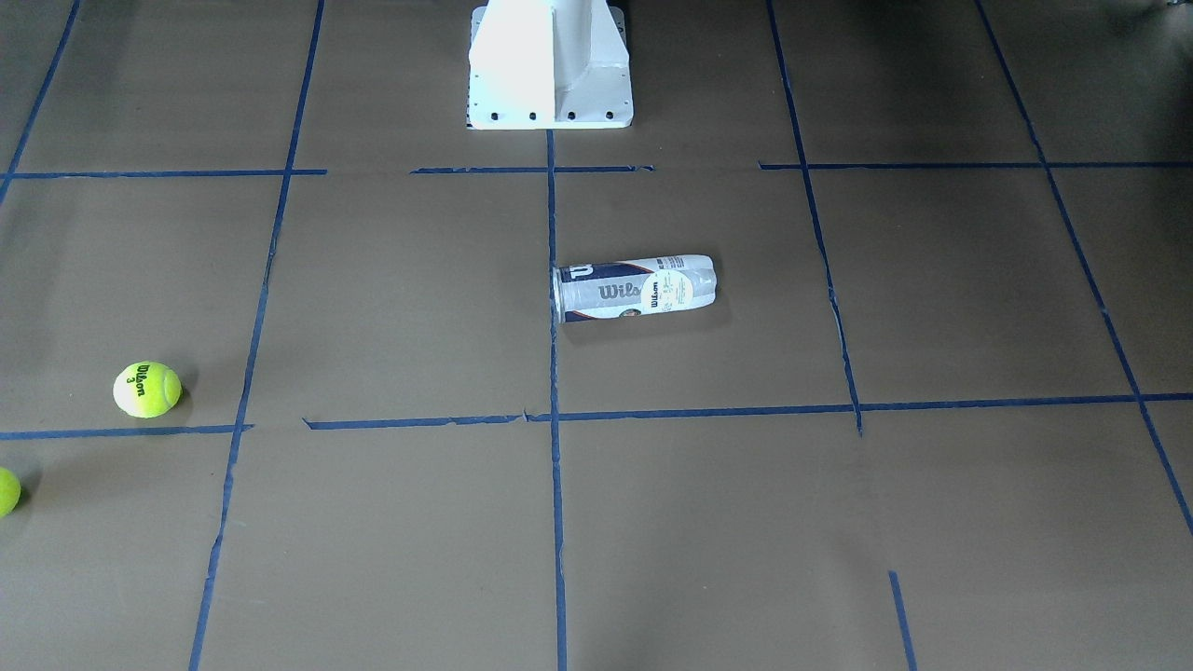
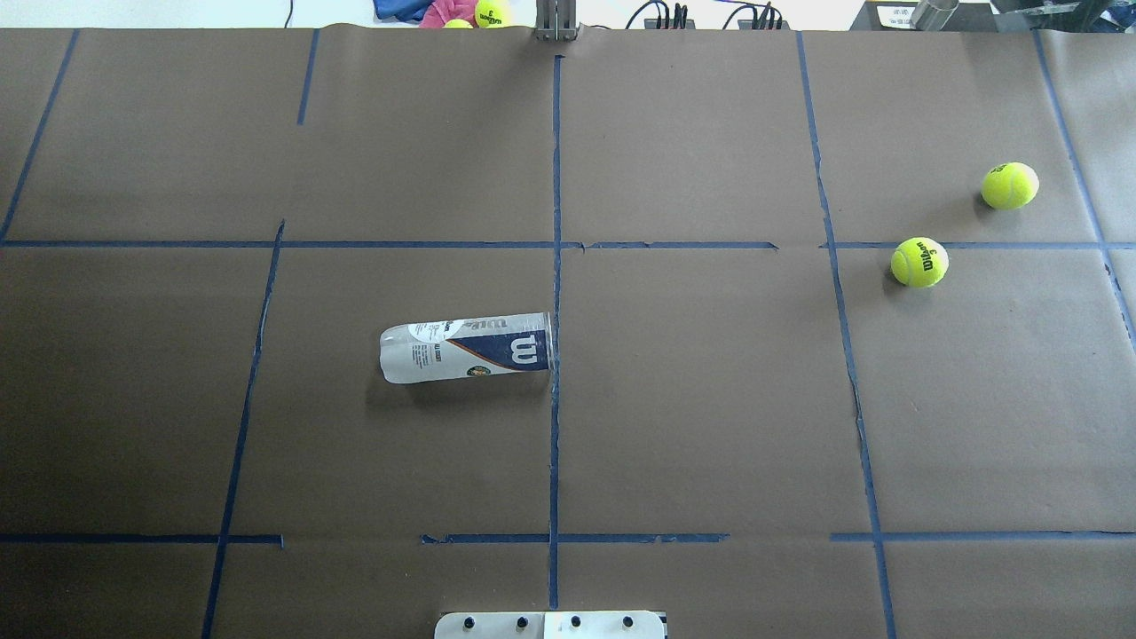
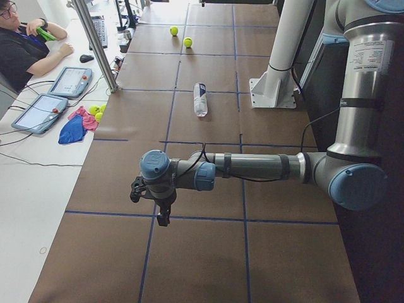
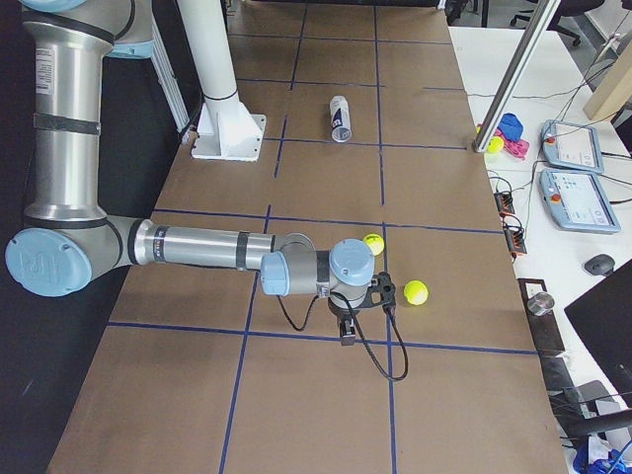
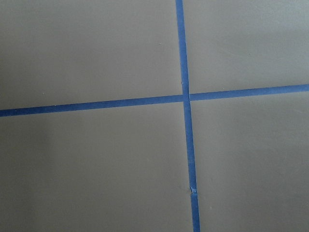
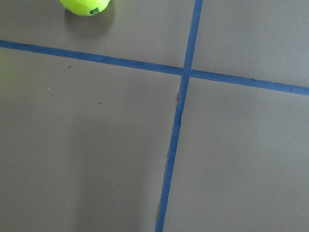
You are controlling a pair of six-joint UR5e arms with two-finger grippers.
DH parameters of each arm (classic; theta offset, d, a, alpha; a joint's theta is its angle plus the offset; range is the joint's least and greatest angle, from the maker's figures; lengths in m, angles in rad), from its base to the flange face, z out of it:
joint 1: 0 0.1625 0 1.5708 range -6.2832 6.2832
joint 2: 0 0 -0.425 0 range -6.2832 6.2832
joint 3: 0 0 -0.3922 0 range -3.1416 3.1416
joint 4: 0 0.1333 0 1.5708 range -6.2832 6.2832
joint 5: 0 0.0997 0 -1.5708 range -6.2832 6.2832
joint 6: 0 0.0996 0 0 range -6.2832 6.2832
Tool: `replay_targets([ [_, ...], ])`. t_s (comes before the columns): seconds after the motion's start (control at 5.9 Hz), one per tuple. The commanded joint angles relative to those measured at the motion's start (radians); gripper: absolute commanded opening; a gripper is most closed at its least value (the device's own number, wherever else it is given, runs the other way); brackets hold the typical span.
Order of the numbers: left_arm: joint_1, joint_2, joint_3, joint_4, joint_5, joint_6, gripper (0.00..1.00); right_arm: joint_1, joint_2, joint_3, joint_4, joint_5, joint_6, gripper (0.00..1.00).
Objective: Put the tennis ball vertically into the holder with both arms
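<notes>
The holder (image 2: 468, 347) lies on its side near the table's middle, its metal-rimmed mouth toward the centre tape line; it also shows in the front view (image 1: 636, 289) and both side views (image 3: 200, 99) (image 4: 341, 118). A tennis ball (image 2: 919, 262) (image 1: 147, 389) and a second ball (image 2: 1010, 185) (image 1: 5, 491) rest far off on the robot's right side. The left gripper (image 3: 153, 205) hangs over bare paper, seen only from the side, so I cannot tell its state. The right gripper (image 4: 346, 331) hangs near the two balls (image 4: 373, 244), state likewise unclear. One ball (image 6: 87, 6) shows in the right wrist view.
The white pedestal base (image 1: 550, 65) stands at the robot's edge. Blue tape lines grid the brown paper (image 5: 186, 96). An operator (image 3: 25, 44), tablets, a cloth and spare balls (image 3: 95, 112) are on a side table beyond a metal post (image 3: 95, 44).
</notes>
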State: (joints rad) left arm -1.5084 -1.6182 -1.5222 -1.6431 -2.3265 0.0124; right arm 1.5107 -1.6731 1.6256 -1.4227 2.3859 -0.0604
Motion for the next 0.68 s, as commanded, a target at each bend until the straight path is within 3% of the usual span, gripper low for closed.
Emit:
replay_targets([
  [0.0, 0.022, -0.073, 0.014, -0.058, 0.004, -0.011, 1.00, 0.000, 0.001, -0.015, 0.150, -0.008, 0.011, 1.00],
  [0.17, 0.023, -0.084, 0.004, -0.079, -0.002, 0.000, 1.00, 0.000, 0.009, -0.016, 0.149, 0.025, 0.017, 1.00],
  [0.51, 0.023, -0.106, -0.006, -0.278, -0.005, -0.015, 1.00, 0.000, 0.018, -0.012, 0.159, 0.023, 0.010, 1.00],
])
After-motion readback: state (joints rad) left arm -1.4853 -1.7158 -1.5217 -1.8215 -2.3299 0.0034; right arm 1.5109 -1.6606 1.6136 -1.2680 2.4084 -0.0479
